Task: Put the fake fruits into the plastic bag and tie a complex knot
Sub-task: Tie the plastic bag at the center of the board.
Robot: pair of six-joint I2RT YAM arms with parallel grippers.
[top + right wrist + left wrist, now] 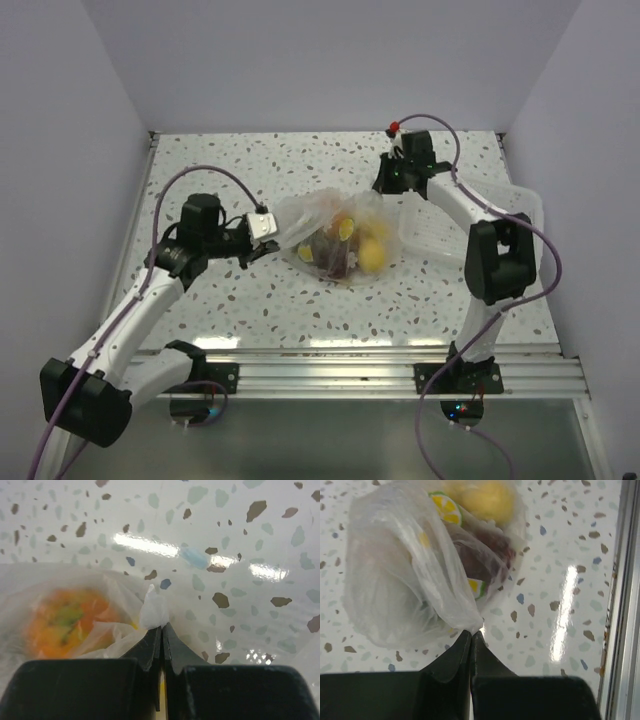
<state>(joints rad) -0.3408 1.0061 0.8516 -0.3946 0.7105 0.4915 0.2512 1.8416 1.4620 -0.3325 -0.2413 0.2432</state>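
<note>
Two pairs of black fingers are each pinched on thin film. The left gripper (471, 635) has its tips pressed together on a gathered corner of the plastic bag (395, 580), low in the centre of the left wrist view; the film fans up and to the left from there. The right gripper (161, 630) likewise clamps a small whitish tuft of the bag at mid-frame in its own view. Whether that tuft is twisted or merely bunched is hard to tell through the blur. Inside the bag lie the fake fruits (372, 255): a yellow one, citrus slices with green rims, a dark reddish one and an orange one. From above, the bag rests in the middle of the speckled table (250, 160), held between the two grippers, just left of a white tray (520, 210) at the right edge.
</note>
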